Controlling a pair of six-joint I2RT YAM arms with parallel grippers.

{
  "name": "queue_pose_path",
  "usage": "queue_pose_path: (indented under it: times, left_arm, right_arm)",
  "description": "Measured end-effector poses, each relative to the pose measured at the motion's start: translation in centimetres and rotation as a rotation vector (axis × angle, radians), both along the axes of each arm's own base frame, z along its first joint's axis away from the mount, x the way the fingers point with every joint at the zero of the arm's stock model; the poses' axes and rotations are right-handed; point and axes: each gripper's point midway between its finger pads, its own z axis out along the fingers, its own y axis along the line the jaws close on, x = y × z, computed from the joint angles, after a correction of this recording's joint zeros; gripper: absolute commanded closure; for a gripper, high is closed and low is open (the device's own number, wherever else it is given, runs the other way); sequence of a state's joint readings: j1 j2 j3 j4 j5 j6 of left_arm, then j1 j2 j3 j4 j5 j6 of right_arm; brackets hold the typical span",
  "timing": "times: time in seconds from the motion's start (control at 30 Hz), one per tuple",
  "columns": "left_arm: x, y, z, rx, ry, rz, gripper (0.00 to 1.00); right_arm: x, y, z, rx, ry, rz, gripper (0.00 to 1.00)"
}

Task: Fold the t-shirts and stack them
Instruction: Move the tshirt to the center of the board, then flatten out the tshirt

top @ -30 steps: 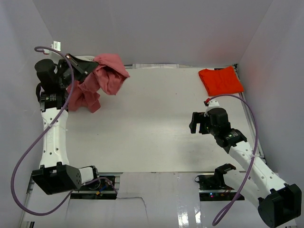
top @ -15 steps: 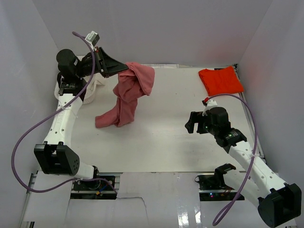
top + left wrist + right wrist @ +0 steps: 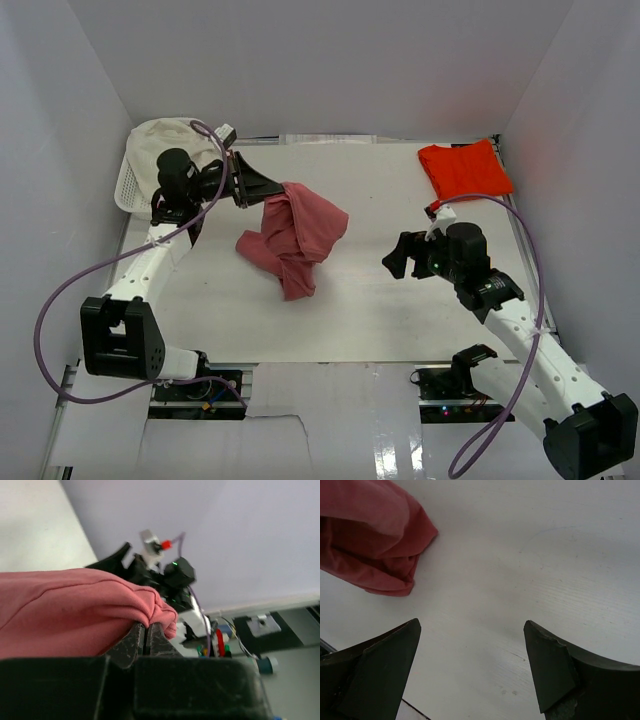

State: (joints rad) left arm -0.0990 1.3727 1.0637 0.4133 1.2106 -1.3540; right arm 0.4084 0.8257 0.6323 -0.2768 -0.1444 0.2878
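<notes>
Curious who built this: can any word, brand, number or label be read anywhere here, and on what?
None can be read anywhere.
The rose-red t-shirt, the orange-red t-shirt and the white basket are plain.
The left arm and the right arm show no lettering; the small white block on the right arm's wrist is too blurred to tell.

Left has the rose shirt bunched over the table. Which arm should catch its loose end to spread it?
Probably right. The right gripper is open, empty and facing the rose shirt across the table. The left gripper is shut on the shirt's bunched top, so it can't take a second hold.
</notes>
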Motion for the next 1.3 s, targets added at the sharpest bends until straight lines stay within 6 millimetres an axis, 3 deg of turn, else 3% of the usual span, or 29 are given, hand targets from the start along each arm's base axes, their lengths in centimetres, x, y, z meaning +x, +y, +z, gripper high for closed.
queue_pose_path:
  times: [0.23, 0.33, 0.43, 0.47, 0.5, 0.53, 0.57, 0.6, 0.7, 0.8, 0.97, 1.07, 1.17, 1.2, 1.3]
  left_arm:
    - [2.1, -4.3, -6.2, 0.217, 0.034, 0.167, 1.00]
    - [2.9, -7.4, -7.1, 0.297, 0.007, 0.163, 1.00]
    - [4.6, -11.7, -6.6, 0.355, -0.044, 0.135, 1.00]
    - [5.0, -13.2, -6.4, 0.373, -0.068, 0.129, 0.95]
    - [5.4, -14.8, -6.2, 0.401, -0.101, 0.130, 0.76]
    - [5.4, -16.4, -5.9, 0.428, -0.136, 0.124, 0.35]
    - [5.3, -18.0, -5.6, 0.452, -0.172, 0.122, 0.15]
    - [5.0, -19.1, -5.3, 0.469, -0.195, 0.123, 0.02]
    - [3.1, -20.8, -5.7, 0.530, -0.236, 0.120, 0.02]
    - [3.4, -19.4, -7.9, 0.627, -0.219, 0.183, 0.02]
    - [5.5, -13.4, -11.7, 0.855, -0.160, 0.389, 0.02]
    - [5.8, -9.9, -10.7, 0.942, -0.172, 0.504, 0.02]
    - [5.4, -7.0, -8.4, 0.976, -0.205, 0.606, 0.02]
    - [5.1, -6.0, -7.8, 0.983, -0.214, 0.638, 0.02]
    - [4.2, -3.4, -7.5, 1.010, -0.216, 0.702, 0.02]
  right_arm:
    - [-0.9, 1.3, 1.8, 0.061, -0.040, 0.069, 0.10]
    - [-0.9, 1.3, 2.6, 0.069, -0.060, 0.069, 0.10]
    - [-0.9, 1.2, 3.4, 0.076, -0.083, 0.066, 0.10]
    - [-0.9, 1.2, 3.6, 0.078, -0.090, 0.064, 0.10]
    - [-1.0, 1.1, 3.8, 0.081, -0.099, 0.064, 0.10]
    - [-1.1, 1.1, 4.1, 0.085, -0.109, 0.065, 0.10]
    - [-1.1, 1.1, 4.3, 0.088, -0.116, 0.065, 0.10]
    - [-1.2, 1.0, 4.5, 0.092, -0.126, 0.065, 0.10]
    - [-1.5, 0.9, 5.2, 0.103, -0.150, 0.066, 0.10]
    - [-1.6, 0.9, 5.5, 0.107, -0.162, 0.070, 0.10]
    - [-1.1, 1.0, 4.5, 0.077, -0.136, 0.074, 0.10]
    - [-0.5, 1.2, 2.2, 0.024, -0.072, 0.080, 0.10]
    - [-0.1, 1.6, -1.5, -0.064, 0.046, 0.079, 0.02]
    - [-0.1, 1.6, -2.8, -0.098, 0.087, 0.080, 0.10]
    - [-0.5, 1.8, -6.0, -0.165, 0.190, 0.083, 0.14]
